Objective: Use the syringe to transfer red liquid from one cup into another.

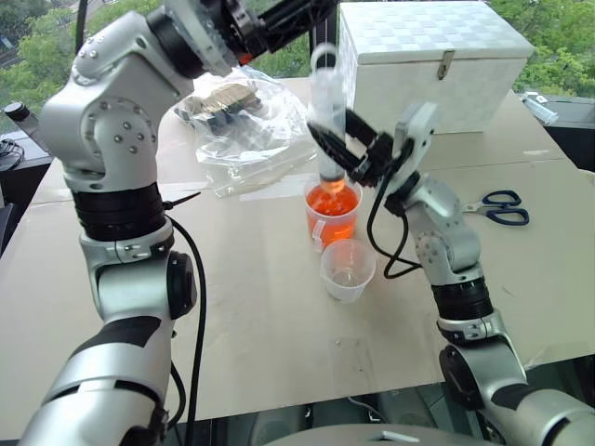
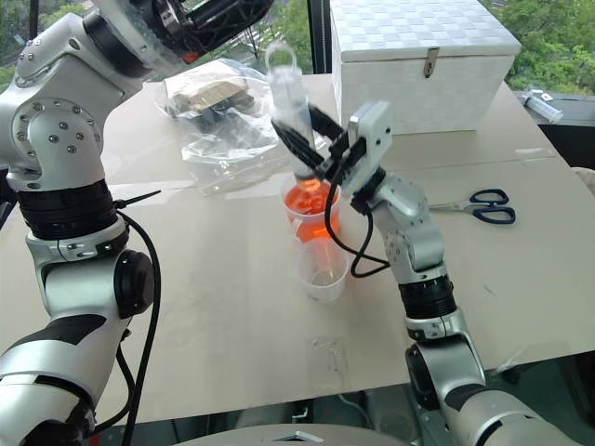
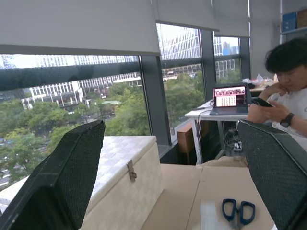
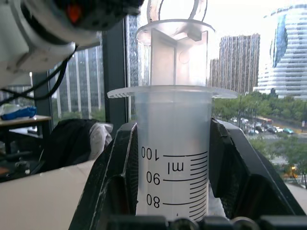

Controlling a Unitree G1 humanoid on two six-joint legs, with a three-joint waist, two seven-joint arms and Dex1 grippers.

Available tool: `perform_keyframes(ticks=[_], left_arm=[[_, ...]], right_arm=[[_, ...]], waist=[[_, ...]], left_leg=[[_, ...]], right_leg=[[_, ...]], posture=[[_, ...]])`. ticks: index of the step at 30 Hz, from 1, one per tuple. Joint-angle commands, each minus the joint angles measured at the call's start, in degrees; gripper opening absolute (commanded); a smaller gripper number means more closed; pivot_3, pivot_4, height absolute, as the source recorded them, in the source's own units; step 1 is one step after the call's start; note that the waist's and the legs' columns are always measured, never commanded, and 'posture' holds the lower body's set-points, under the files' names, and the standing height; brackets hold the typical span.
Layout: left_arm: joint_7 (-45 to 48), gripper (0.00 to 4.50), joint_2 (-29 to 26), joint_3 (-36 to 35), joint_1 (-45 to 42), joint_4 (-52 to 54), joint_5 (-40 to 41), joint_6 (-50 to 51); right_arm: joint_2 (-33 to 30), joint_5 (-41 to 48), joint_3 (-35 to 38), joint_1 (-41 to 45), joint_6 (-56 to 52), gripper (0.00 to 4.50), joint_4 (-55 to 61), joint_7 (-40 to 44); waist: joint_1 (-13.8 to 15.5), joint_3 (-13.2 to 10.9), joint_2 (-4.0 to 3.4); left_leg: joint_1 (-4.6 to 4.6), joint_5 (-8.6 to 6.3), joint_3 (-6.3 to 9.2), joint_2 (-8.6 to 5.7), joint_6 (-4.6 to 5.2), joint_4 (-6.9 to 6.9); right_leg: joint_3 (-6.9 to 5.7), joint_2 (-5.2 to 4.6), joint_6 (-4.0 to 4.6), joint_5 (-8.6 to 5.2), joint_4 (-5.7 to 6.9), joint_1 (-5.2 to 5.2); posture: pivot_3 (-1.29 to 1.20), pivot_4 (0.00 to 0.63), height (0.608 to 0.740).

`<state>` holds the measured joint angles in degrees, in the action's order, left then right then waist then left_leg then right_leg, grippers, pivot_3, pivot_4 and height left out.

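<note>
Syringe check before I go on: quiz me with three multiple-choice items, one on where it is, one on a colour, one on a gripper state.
1. Where is the syringe?
A. Flat on the table
B. Upright over the taller cup
C. Inside the white box

2. What colour is the liquid in the taller cup?
A. Orange-red
B. Blue
C. Green

3. How is the left gripper?
A. Shut on the scissors
B. Shut on the syringe
C. Open, holding nothing

Answers: B, the right gripper clamps the barrel with the nozzle down at that cup; A, it glows orange-red; C, its fingers stand wide apart.
</note>
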<state>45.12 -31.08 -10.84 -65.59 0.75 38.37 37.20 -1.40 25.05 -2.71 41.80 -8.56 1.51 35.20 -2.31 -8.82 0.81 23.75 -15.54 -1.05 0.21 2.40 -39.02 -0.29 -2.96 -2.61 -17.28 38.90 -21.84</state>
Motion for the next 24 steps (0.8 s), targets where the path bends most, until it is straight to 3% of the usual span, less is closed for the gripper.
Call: perform_keyframes(ticks=[1,11,24], left_arm=[[-0.61,4.46,-1.01,-1.24,-0.93,0.92,0.2,-1.02],[0.58,4.46,-1.42,-1.7,2.44,0.6,0.17,-3.25],[2.28,4.46,-1.44,-4.23,3.93,-0.83,4.32,-2.4]], right_arm=[[0.5,2.88,1.84,2.51,-1.71,1.51,3.79,-2.02],[-1.23,1.91,-0.28,-2.68,-1.82,1.51,4.22,-0.26],[-1.32,1.76,0.38,-2.33,-1.72,1.51,4.76,-1.38]], waist=[[0.09,0.0,0.0],[0.05,0.0,0.0],[0.02,0.0,0.0]], left_leg=[[0.01,0.0,0.01,0.0,0.0,0.0],[0.0,0.0,-0.01,-0.01,0.0,0.02],[0.0,0.0,-0.02,-0.01,0.0,0.01]], right_leg=[[-0.01,0.0,0.0,0.0,0.0,0.01],[-0.01,0.02,0.0,0.0,0.0,0.02],[-0.02,0.03,0.0,0.0,-0.01,0.0]], posture=[[0.0,0.15,0.74],[0.0,0.15,0.74],[0.0,0.15,0.74]])
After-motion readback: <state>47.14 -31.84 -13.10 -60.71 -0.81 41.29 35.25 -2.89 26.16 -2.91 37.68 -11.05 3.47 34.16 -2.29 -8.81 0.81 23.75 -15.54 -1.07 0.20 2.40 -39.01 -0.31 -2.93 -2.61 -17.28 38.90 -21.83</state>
